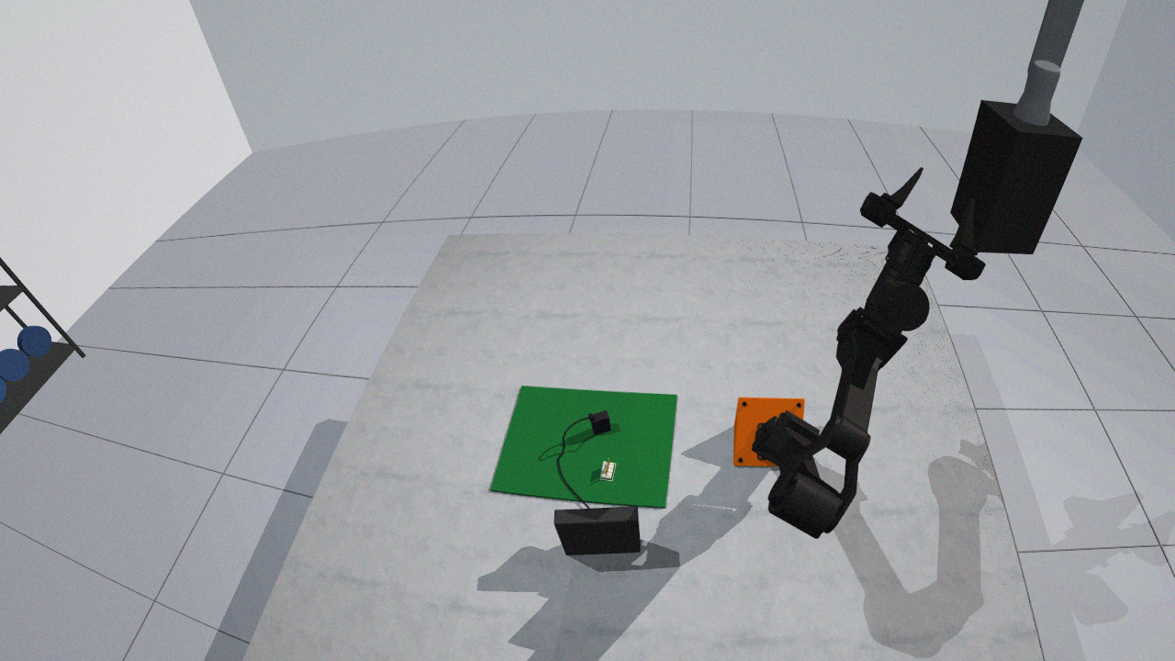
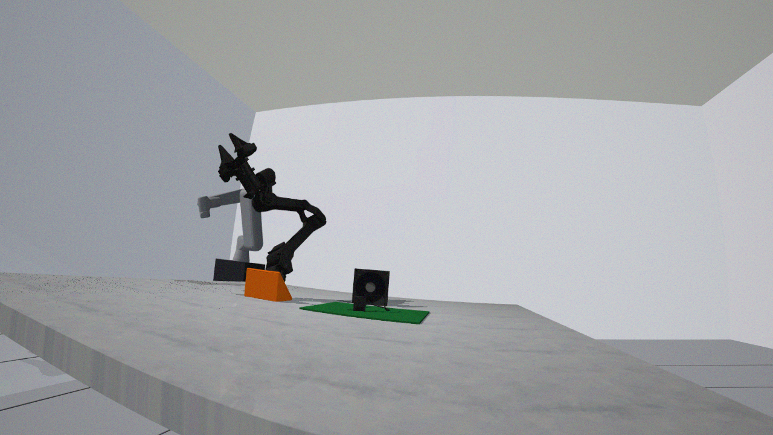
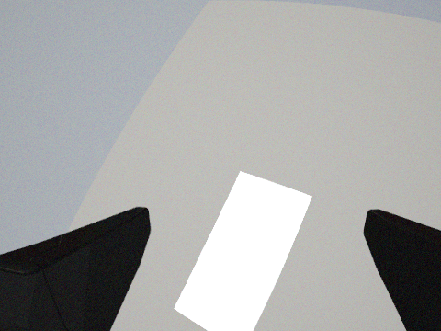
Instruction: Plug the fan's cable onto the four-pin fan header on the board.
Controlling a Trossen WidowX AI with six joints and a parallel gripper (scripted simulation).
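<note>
The green board [image 1: 533,410] [image 2: 405,317] lies flat on the table. The cable's black plug [image 1: 600,422] [image 2: 359,303] is at the board, away from the white four-pin header [image 1: 608,470]. The header's top is uncovered in the top view; it cannot be made out in the exterior view. The thin black cable [image 1: 559,460] curves from the plug to the black fan [image 1: 597,534] [image 2: 370,287], which stands beside the board's edge. My gripper [image 1: 946,185] [image 2: 225,139] [image 3: 258,222] is open and empty, raised high with its fingers pointing up, far from plug and board.
An orange wedge block [image 1: 744,423] [image 2: 262,284] stands beside the board, close to my arm's base. A grey arm [image 1: 1039,94] [image 2: 251,222] stands on a black box [image 1: 1014,176] [image 2: 227,269] behind. A rack with blue round things [image 1: 34,341] is at the far left.
</note>
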